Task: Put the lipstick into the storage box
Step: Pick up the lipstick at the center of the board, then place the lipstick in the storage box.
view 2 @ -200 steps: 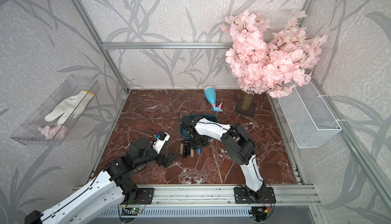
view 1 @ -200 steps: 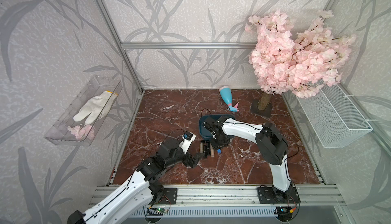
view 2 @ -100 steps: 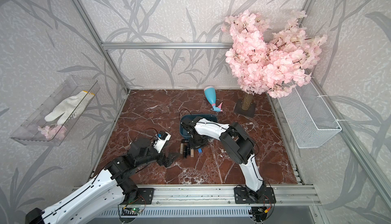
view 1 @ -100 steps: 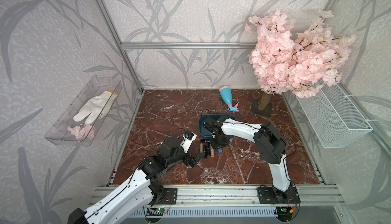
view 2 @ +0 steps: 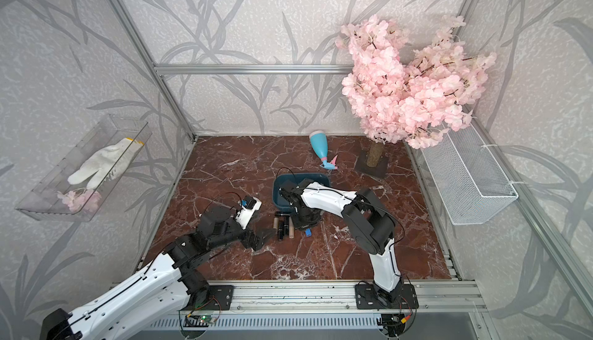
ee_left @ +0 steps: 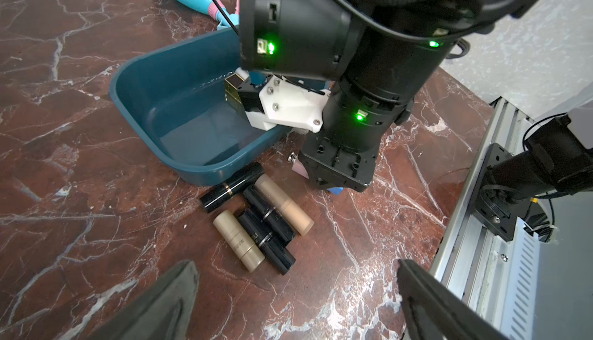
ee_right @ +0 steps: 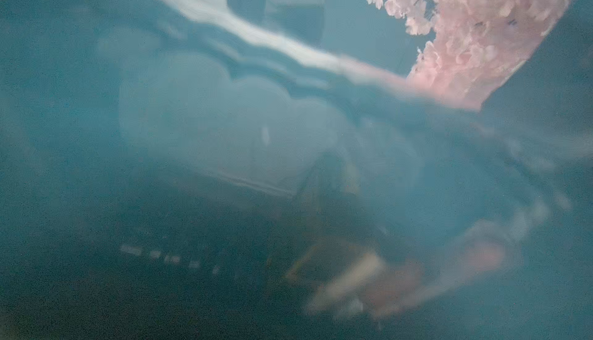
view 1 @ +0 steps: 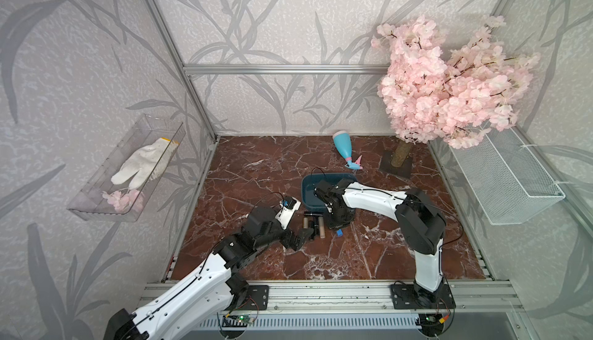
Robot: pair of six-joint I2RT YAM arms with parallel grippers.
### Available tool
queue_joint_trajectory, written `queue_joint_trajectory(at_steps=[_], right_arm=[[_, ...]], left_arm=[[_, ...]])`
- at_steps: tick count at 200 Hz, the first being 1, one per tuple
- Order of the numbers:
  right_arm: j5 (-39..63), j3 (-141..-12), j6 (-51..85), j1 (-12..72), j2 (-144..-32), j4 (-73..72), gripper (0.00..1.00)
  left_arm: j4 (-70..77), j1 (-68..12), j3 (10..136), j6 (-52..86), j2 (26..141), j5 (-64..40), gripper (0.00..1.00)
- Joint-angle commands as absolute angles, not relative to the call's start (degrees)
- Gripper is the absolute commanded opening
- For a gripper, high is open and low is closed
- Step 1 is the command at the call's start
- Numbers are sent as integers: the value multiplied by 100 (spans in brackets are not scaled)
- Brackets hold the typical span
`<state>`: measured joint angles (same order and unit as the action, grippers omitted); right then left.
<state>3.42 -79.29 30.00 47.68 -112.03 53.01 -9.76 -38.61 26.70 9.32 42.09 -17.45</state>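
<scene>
Merely a teal blur of storage box (ee_right: 199,123).

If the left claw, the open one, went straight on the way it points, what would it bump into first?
Probably the cluster of black and beige lipstick tubes on the red marble tabletop, ahead of the open left gripper; the dark teal plastic storage box sits beyond them. Gripper height is unclear.

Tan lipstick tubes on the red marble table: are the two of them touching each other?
Apart. The left wrist view shows two black lipstick tubes lying between the lettered tan lipstick tube and the plain tan lipstick tube.
</scene>
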Motion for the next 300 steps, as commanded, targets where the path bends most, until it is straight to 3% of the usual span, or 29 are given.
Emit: queue_joint_trajectory(at_steps=[1,130,239,300], right_arm=[[450,-7846,3159,4763,-10695,5477,15],[791,-8468,3384,4485,-9867,5658,15],[694,-10240,3187,3760,-11320,6034,15],[721,-11061,2903,3617,-12265,6258,15]], left_arm=[[-548,-3870,2702,1089,4267,-1730,100],[-460,-3868,3081,1064,4746,-1756,100],[-817,-3867,3498,1071,4859,-961,100],[-818,-3859,3750,996,5242,-1046,100]])
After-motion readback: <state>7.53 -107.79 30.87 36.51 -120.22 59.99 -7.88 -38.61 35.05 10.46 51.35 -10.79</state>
